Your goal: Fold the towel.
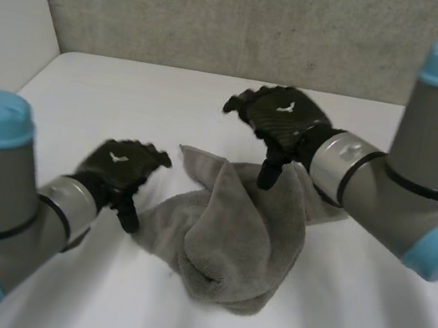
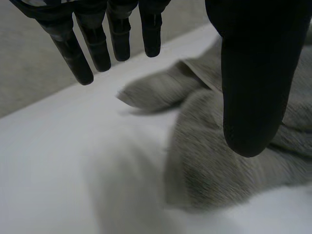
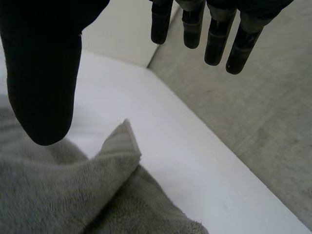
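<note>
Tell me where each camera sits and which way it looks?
Head view: behind and between the arms, looking down at the table, grey towel, left hand and right hand.
Left wrist view: on the left wrist, looking along the open left hand at the towel.
Right wrist view: on the right wrist, looking along the open right hand at a towel corner.
Shared: all see the towel.

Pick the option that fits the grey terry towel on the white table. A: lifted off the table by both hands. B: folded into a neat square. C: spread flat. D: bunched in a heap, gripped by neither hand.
D: the grey terry towel lies heaped on the white table, and the left hand and right hand show straight fingers around nothing.
</note>
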`<control>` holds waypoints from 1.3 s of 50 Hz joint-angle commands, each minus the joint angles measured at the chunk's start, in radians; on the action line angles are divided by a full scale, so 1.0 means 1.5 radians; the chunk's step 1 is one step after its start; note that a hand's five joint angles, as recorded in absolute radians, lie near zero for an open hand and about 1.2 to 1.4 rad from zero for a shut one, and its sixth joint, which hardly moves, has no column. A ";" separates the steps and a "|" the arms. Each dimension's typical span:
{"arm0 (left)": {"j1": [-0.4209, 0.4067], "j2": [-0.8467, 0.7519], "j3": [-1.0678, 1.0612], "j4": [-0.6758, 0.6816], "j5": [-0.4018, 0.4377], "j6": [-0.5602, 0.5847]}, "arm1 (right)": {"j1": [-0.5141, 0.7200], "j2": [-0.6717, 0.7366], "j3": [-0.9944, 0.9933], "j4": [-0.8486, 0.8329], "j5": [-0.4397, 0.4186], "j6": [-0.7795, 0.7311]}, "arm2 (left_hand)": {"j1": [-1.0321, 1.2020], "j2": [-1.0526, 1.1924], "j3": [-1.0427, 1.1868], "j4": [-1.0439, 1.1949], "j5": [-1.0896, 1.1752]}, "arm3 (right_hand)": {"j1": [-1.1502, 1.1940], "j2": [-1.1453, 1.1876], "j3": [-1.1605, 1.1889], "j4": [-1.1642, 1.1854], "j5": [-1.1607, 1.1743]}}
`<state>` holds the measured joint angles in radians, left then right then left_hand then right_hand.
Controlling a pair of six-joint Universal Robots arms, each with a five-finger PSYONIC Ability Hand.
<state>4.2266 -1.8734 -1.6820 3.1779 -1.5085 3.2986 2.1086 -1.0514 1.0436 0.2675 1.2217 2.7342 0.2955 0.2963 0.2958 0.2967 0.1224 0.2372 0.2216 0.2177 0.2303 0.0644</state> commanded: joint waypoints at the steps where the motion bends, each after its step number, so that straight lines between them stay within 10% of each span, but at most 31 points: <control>1: -0.029 -0.072 0.028 0.013 -0.004 0.019 | 0.017 0.085 -0.035 0.009 -0.015 -0.120 | 0.031 0.031 0.031 0.031 0.030 | 0.012 0.022 0.025 0.017 0.011; 22: -0.045 -0.156 0.050 0.051 -0.006 0.020 | 0.028 0.256 -0.125 0.008 -0.013 -0.251 | 0.112 0.111 0.112 0.111 0.111 | 0.100 0.110 0.113 0.105 0.099; 30: -0.045 -0.163 0.066 0.061 -0.006 0.020 | 0.028 0.266 -0.134 -0.015 0.006 -0.260 | 0.518 0.517 0.518 0.517 0.517 | 0.771 0.782 0.784 0.776 0.770; 35: -0.045 -0.159 0.077 0.085 -0.009 0.021 | 0.028 0.270 -0.158 -0.050 0.037 -0.259 | 0.733 0.733 0.733 0.733 0.733 | 0.773 0.783 0.786 0.777 0.772; 51: 0.011 -0.035 0.331 0.094 -0.087 0.016 | -0.037 0.049 -0.183 -0.322 0.224 -0.083 | 0.734 0.733 0.734 0.733 0.733 | 0.773 0.783 0.786 0.777 0.772; 65: 0.016 0.007 0.081 0.090 -0.084 0.021 | -0.064 -0.030 0.132 -0.051 0.181 -0.142 | 0.734 0.733 0.734 0.733 0.733 | 0.773 0.783 0.786 0.777 0.772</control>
<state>4.2533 -1.8614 -1.3588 3.3132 -1.6413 3.3266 2.0268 -1.1022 1.0712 -0.0239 1.5086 2.5821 1.1664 1.2143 1.2120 1.2161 1.0162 1.3352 1.1784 1.1841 1.1884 0.9822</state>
